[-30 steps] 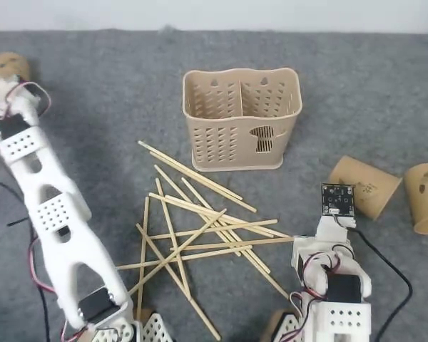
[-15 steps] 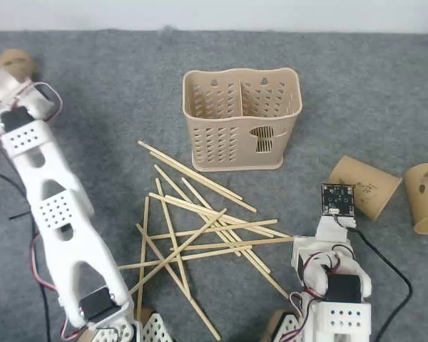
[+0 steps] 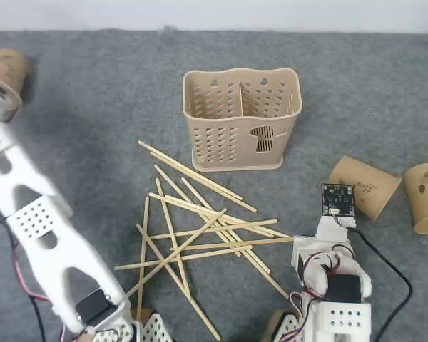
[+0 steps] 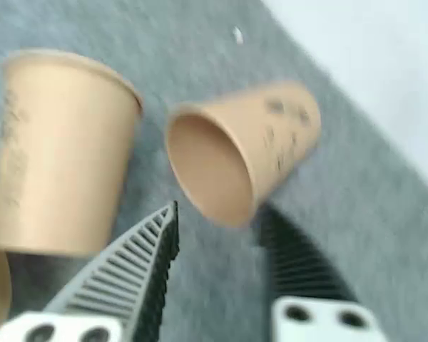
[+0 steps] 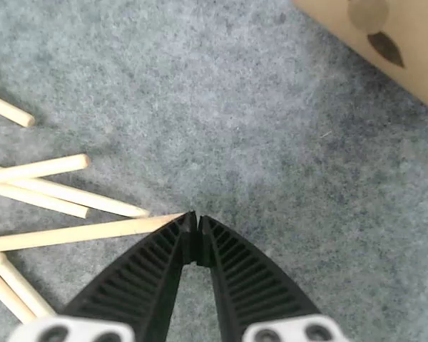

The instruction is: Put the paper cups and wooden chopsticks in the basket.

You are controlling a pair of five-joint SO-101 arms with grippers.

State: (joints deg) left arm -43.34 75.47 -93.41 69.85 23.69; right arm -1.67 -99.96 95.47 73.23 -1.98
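Observation:
A beige basket (image 3: 242, 117) with two compartments stands at the back middle of the grey carpet. Several wooden chopsticks (image 3: 200, 231) lie crossed in front of it. Two paper cups (image 3: 364, 187) (image 3: 424, 196) lie on their sides at the right. My left gripper (image 4: 220, 214) is open at the far left corner, just short of a tipped paper cup (image 4: 235, 164) whose mouth faces it; that cup appears in the high view (image 3: 6, 65). A second cup (image 4: 57, 149) sits beside it. My right gripper (image 5: 197, 222) is shut and empty, its tips at a chopstick end (image 5: 93, 229).
The left arm (image 3: 36, 221) stretches along the left edge of the carpet. The right arm's base (image 3: 335, 285) sits at the front right, close to the nearer cup. Bare carpet lies between the basket and the left corner.
The left arm has swung outward toward the left edge, and the corner cup now shows more fully beyond its tip. The right arm has not moved.

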